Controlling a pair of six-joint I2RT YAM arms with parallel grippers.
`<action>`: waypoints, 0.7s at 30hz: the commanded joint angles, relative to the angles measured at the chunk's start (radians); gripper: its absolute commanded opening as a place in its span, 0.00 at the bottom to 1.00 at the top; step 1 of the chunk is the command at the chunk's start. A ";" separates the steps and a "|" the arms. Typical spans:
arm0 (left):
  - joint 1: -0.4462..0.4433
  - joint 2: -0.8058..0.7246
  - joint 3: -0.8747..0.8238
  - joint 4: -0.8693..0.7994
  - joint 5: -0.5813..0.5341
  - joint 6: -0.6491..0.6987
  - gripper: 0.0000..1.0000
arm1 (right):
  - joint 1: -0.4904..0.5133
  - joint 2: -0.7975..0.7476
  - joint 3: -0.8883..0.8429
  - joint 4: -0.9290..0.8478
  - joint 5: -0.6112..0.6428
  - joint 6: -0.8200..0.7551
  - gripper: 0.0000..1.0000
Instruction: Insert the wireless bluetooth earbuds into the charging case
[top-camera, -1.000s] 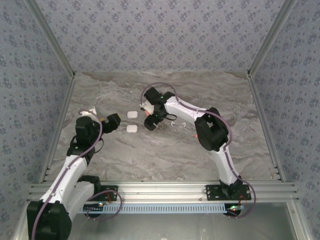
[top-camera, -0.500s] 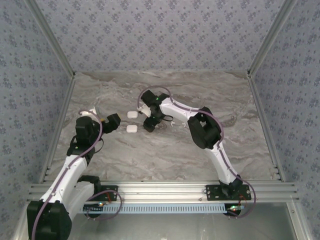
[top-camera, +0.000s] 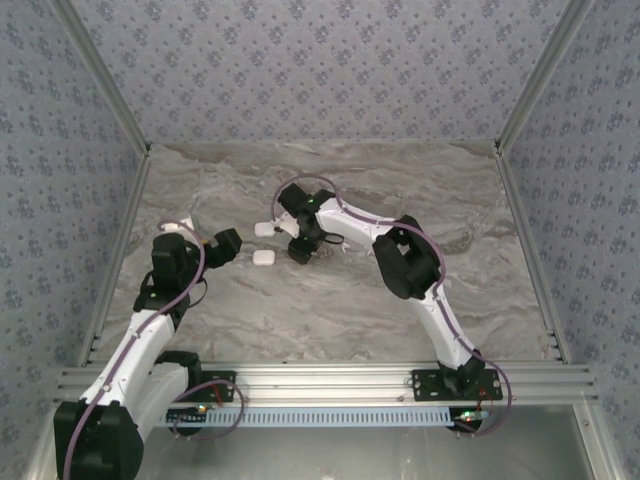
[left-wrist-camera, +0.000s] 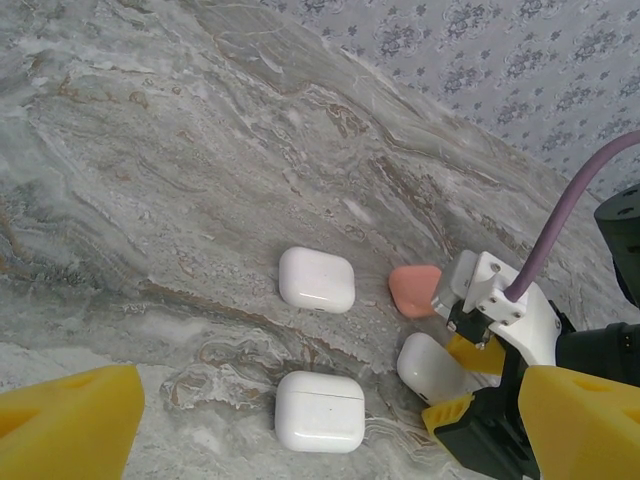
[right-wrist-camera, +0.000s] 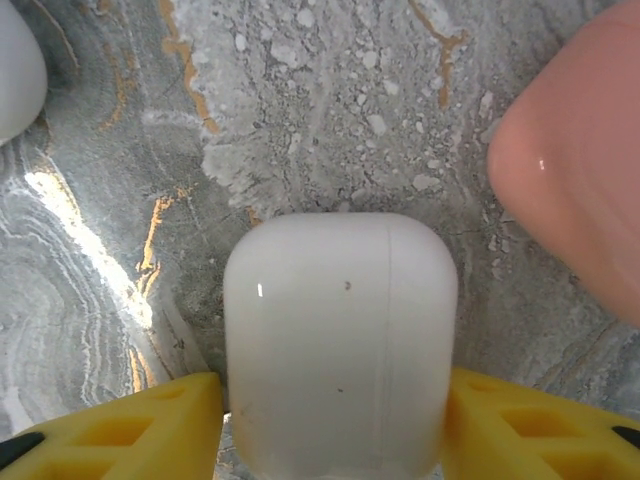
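Two yellow fingers (right-wrist-camera: 110, 425) of the right gripper (right-wrist-camera: 340, 435) clamp the white charging case (right-wrist-camera: 340, 330), just beside the pink case (right-wrist-camera: 575, 160); the left gripper (top-camera: 222, 243) hangs wide open, well apart. We cannot place the earbuds. Squeezed off-centre, the glossy shell may squirt into the pink case.
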 joint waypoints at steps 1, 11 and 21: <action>0.008 0.008 0.027 -0.003 -0.005 0.013 0.96 | -0.005 -0.016 -0.040 -0.037 0.011 -0.022 0.52; 0.008 0.041 0.063 0.033 0.140 0.022 0.92 | -0.027 -0.257 -0.237 0.164 0.012 -0.009 0.42; -0.032 0.187 0.188 0.158 0.485 -0.036 0.88 | -0.048 -0.774 -0.658 0.441 0.045 -0.047 0.40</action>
